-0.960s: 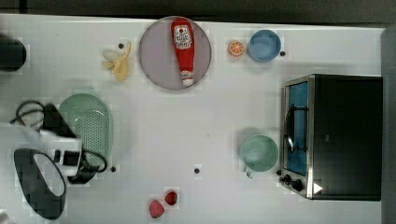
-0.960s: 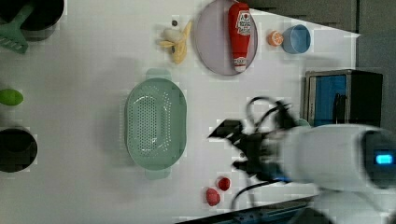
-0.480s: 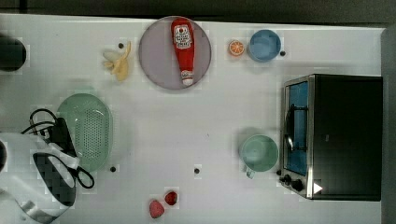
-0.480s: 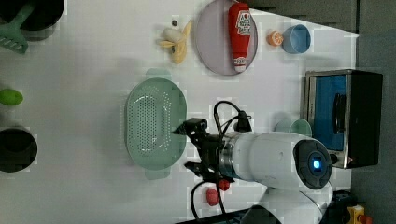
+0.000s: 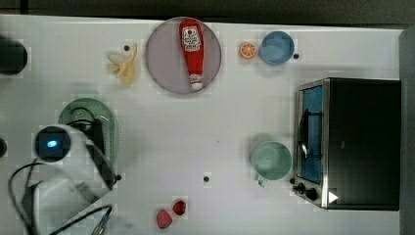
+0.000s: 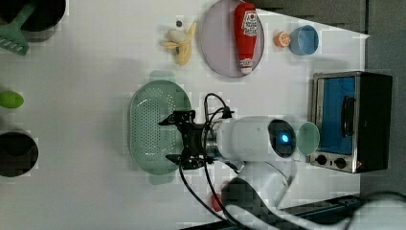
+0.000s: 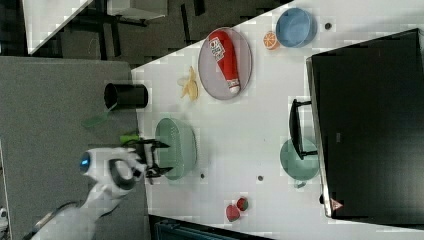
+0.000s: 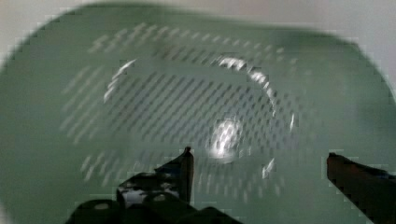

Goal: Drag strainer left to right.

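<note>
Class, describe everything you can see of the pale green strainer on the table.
The strainer is a pale green oval colander, plastic-looking, with rows of small holes and a tab handle at each end. It sits upright and empty on the white table, at the top view's left. The open tool hovers over its bowl; contact cannot be told.

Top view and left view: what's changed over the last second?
The arm swung in so the claw now hangs open over the strainer, from the left view's right; nothing gripped. The strainer, the mug, the ketchup bottle and the toaster oven sit where they were.
</note>
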Available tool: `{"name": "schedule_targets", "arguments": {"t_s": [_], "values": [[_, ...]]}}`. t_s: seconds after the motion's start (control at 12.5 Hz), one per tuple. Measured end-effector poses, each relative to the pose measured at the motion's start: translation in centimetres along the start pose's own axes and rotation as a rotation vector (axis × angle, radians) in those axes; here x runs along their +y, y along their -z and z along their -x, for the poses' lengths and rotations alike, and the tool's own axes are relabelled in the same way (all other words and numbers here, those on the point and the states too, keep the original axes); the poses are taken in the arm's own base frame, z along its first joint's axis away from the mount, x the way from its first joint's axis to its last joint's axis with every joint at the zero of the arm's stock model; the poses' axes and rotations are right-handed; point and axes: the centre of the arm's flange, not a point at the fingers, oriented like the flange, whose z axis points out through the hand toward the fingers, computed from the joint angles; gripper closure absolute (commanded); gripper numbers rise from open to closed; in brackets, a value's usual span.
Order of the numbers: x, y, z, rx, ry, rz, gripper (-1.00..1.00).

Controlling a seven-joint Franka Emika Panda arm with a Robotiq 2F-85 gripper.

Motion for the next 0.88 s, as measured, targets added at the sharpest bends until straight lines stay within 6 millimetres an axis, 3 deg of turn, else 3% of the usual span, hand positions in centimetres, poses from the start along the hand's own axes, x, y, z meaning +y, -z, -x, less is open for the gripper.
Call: {"name": "schedule_targets", "arguments": {"t_s": [0.16, 0.32, 0.48, 0.88], "values": [[0.1, -4.0, -3.6, 0.015, -0.071, 0.06, -1.0], [0.1, -6.0, -5.9, 0.023, -0.107, 0.063, -1.0], [0.2, -6.5, -6.8, 0.041, -0.099, 0.056, -1.0], [0.4, -6.0, -6.3, 0.055, -0.076, 0.021, -1.0]]}}
